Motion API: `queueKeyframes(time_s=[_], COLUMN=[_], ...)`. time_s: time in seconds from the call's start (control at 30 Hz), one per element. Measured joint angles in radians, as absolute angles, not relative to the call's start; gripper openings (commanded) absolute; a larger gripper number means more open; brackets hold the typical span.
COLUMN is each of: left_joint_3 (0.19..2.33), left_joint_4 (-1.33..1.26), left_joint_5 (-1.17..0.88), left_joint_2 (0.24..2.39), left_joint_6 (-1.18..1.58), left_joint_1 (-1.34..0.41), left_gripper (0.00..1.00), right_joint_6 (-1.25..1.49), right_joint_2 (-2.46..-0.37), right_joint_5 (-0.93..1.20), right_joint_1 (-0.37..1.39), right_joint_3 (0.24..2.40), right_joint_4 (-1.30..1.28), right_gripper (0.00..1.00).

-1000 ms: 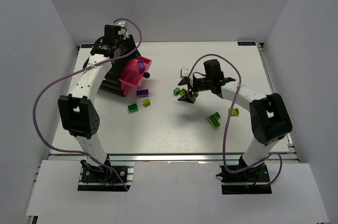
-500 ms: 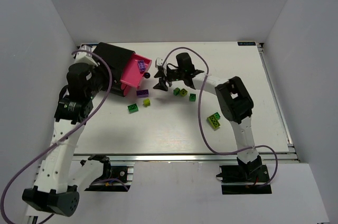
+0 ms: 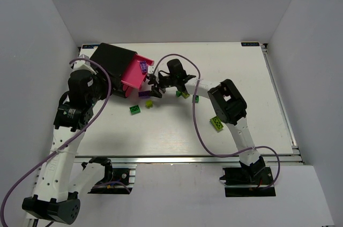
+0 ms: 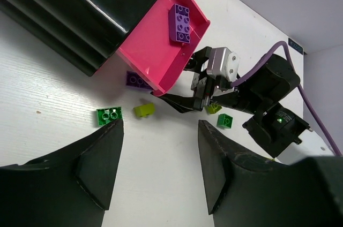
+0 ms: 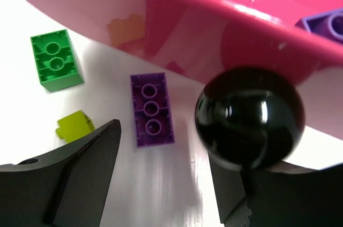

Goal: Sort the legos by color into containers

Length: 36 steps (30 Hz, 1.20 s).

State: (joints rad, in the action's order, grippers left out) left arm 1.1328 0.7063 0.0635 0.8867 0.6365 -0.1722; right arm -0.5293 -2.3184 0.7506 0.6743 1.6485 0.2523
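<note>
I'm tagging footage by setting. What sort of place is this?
Probably a lab robot test cell: plain white walls boxing in a white table, left arm and right arm bolted at its near edge.

Cabinet (image 3: 110, 60) in the far-left corner of the table (image 3: 252, 88), 1 drawer (image 3: 131, 74) pulled out.
The drawer sticks out to the right with 1 brick (image 3: 144, 67) inside. On the table, just under the drawer's knob (image 5: 249, 117), lies a long brick (image 3: 143, 93). Nearer the arms sit a small brick (image 3: 149, 103) and, left of it, a square brick (image 3: 135, 110). Further right lie a middle brick (image 3: 185, 94) and a neighbour brick (image 3: 195, 98), and nearer still an outer brick (image 3: 217, 123).
</note>
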Motion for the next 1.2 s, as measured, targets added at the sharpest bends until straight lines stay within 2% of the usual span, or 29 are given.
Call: queueKeyframes(time_s=[0.67,0.83,1.2], left_joint_3=[1.133,1.133,1.133], left_joint_4=[0.707,0.707,0.707], left_joint_5=[0.085,0.094,0.098], left_joint_2=[0.896,0.896,0.896], left_joint_6=[0.617,0.617,0.617], left_joint_1=[-0.172,-0.172,-0.172], left_gripper=[0.69,0.69,0.69], right_joint_6=[-0.702,-0.710,-0.698], right_joint_2=[-2.366,-2.366,-2.366], right_joint_5=[0.657,0.666,0.690], right_joint_1=[0.699,0.699,0.704], right_joint_3=[1.747,1.731,1.692], right_joint_4=[0.081,0.103,0.132], right_gripper=[0.67,0.70,0.68])
